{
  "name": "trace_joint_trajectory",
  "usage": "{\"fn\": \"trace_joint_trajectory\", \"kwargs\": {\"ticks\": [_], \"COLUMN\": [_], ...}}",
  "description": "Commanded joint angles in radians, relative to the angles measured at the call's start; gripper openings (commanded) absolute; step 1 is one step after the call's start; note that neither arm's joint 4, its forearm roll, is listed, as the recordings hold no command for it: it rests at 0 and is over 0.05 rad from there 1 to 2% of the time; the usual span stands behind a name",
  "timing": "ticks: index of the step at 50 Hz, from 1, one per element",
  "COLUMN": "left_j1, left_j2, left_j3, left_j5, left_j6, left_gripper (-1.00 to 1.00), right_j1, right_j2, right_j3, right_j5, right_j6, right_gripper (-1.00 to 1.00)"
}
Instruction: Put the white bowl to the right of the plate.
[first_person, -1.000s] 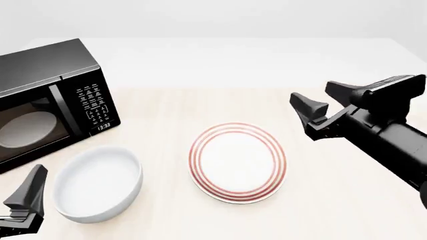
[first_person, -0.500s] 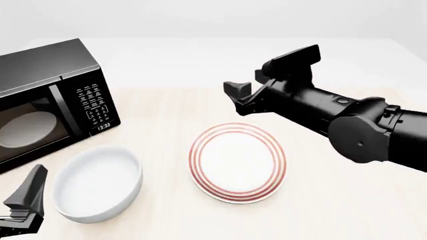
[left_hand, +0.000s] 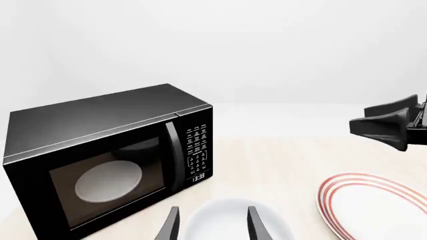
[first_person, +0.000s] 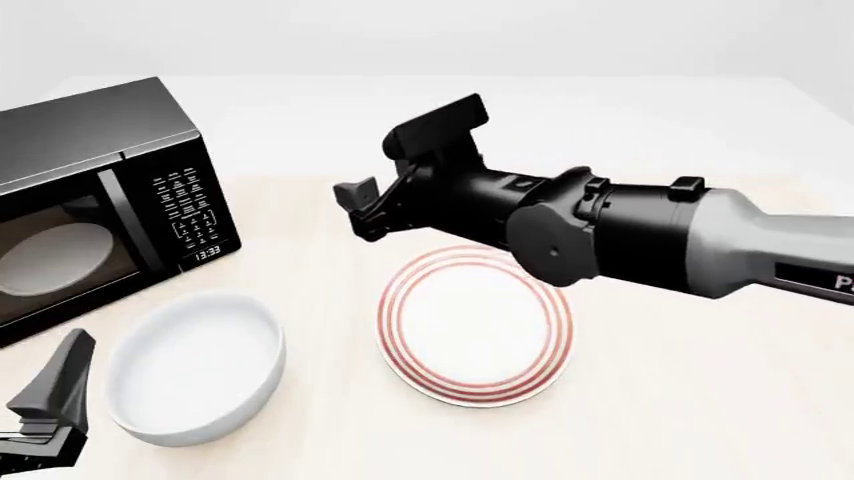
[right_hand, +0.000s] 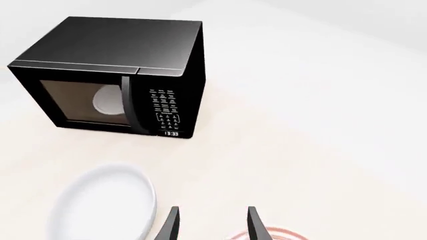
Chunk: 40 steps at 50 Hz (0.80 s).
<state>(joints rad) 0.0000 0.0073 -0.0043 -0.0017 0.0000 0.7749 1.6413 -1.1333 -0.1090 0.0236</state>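
The white bowl (first_person: 198, 365) sits at the front left, left of the red-ringed plate (first_person: 475, 325). My right gripper (first_person: 367, 168) is open and empty, held above the table just beyond the plate's far left edge, well up and to the right of the bowl. In the right wrist view its fingers (right_hand: 170, 226) frame bare table, with the bowl (right_hand: 100, 207) to one side and a sliver of the plate (right_hand: 267, 235) by them. My left gripper (first_person: 47, 410) is open and empty at the front left corner, just left of the bowl. In its wrist view the bowl (left_hand: 223, 215) lies beyond the open gripper (left_hand: 212, 229).
A black microwave (first_person: 94, 200) with a pale oval disc behind its door stands at the left, behind the bowl; it also shows in the left wrist view (left_hand: 107, 160) and the right wrist view (right_hand: 113, 75). The right arm's thick body (first_person: 641, 240) spans the table behind the plate.
My right arm has swung left across the table, from the right side to beyond the plate's far left edge. The left gripper, bowl and plate have not moved.
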Motion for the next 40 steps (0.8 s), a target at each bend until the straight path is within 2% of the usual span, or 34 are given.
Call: {"fn": "trace_joint_trajectory", "kwargs": {"ticks": [1,23,34,36,40], "left_j1": [0.000,0.000,0.000,0.000,0.000], "left_j2": [0.000,0.000,0.000,0.000,0.000], "left_j3": [0.000,0.000,0.000,0.000,0.000], "left_j5": [0.000,0.000,0.000,0.000,0.000], "left_j6": [0.000,0.000,0.000,0.000,0.000], "left_gripper": [1.00,1.00,1.00,1.00,1.00], "right_j1": [0.048,0.102,0.132,0.146,0.151], "right_j2": [0.108,0.222,0.283,0.306,0.329], "right_j3": [-0.092,-0.184,-0.206,-0.212,-0.225], "right_j5": [0.032,0.086,0.078,0.075,0.079], "right_j6": [0.020,0.041,0.070,0.102,0.102], "right_gripper": [1.00,1.00,1.00,1.00,1.00]}}
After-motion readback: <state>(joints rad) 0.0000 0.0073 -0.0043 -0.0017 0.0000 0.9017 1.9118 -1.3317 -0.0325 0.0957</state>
